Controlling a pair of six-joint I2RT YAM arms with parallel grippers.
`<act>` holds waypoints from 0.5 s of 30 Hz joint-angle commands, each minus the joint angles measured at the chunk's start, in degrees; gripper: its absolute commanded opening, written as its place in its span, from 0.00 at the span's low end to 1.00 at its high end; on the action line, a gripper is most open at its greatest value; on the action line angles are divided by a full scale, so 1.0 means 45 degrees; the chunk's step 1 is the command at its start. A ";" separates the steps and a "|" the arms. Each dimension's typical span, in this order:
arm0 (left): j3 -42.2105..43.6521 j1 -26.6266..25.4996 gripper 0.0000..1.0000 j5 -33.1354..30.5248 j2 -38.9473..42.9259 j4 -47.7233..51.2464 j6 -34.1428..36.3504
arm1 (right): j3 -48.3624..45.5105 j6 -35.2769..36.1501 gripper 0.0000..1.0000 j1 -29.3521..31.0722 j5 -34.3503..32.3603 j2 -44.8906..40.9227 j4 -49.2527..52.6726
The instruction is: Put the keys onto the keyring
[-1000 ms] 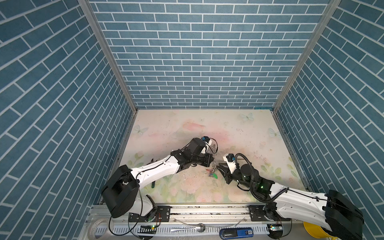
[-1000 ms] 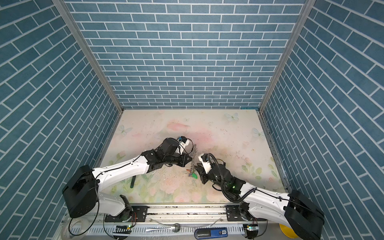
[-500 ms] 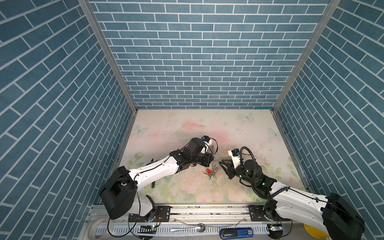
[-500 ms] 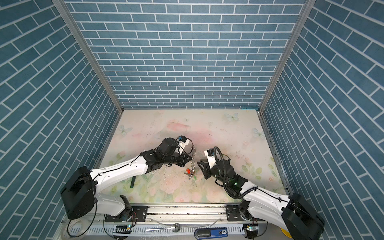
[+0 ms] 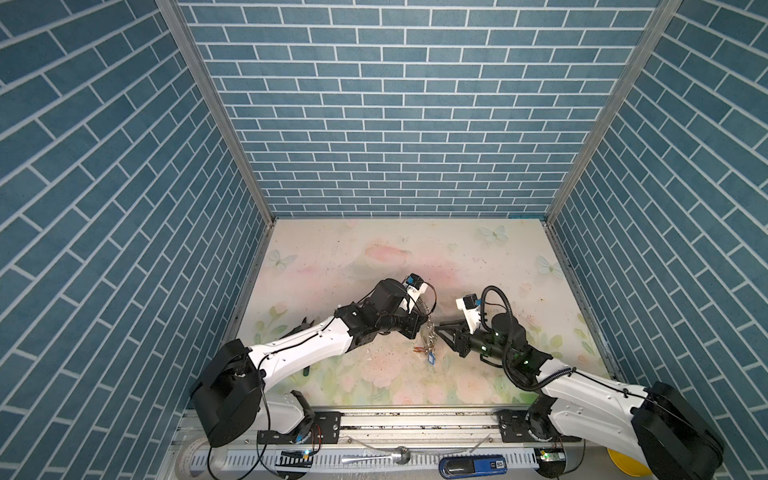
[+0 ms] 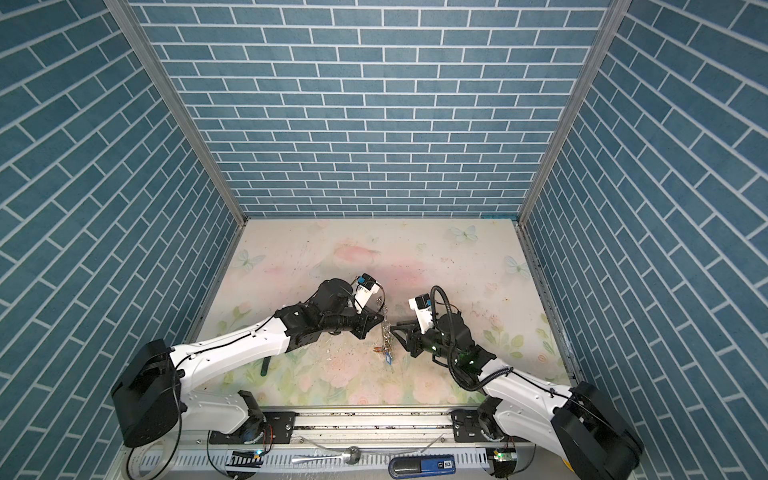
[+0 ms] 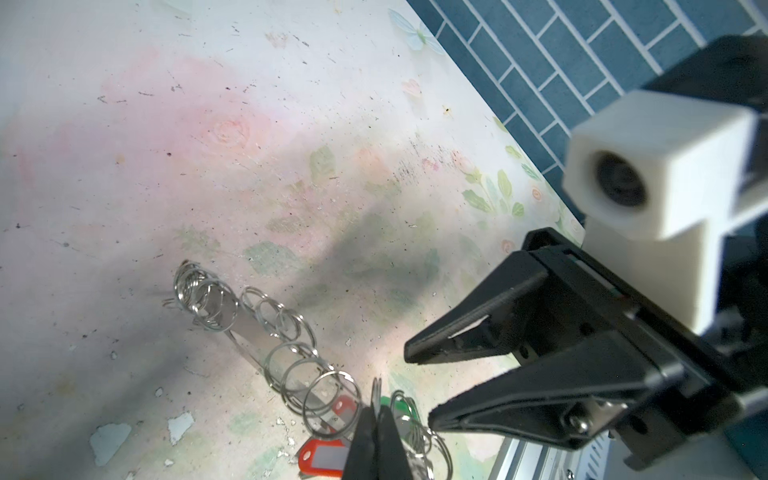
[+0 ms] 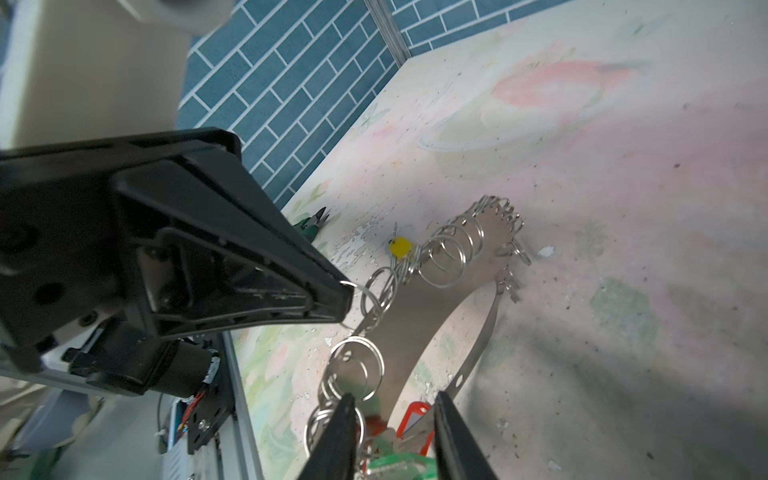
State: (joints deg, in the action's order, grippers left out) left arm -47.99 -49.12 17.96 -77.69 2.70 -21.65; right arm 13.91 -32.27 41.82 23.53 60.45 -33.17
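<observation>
Left fingers (image 8: 257,253) pinch the keyring (image 8: 409,324) (right fingers (image 8: 338,440) parted beside it).

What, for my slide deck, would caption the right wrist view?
Left gripper pinches the ringed edge of the keyring; right gripper open near the red tag.

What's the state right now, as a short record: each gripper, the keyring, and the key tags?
left gripper: shut, pinching one small ring on the keyring's edge
right gripper: open, jaws apart close beside the keyring, nothing clamped
keyring: held up on edge by the left gripper; contact with the table unclear
tags seen: red tag, green tag, yellow tag, blue tag, all at the keyring's small rings
</observation>
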 commanded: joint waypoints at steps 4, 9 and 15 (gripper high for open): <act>0.0234 -0.0138 0.00 0.0267 0.0235 -0.0802 0.0646 | 0.0839 -0.1962 0.45 -0.0493 0.2640 0.1468 -0.2529; 0.0263 -0.0158 0.00 0.0060 0.0231 -0.0646 0.0928 | 0.0721 -0.1944 0.50 -0.0530 0.2314 0.1472 -0.2508; 0.0351 -0.0158 0.00 -0.0048 0.0214 -0.0678 0.1156 | 0.0580 -0.1693 0.44 -0.0572 0.1999 0.0546 -0.1814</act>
State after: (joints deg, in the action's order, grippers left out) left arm -46.94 -49.47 18.02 -77.67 1.32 -18.00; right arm 14.74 -39.20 39.42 32.38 64.79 -40.99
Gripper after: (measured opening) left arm 0.049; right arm 0.445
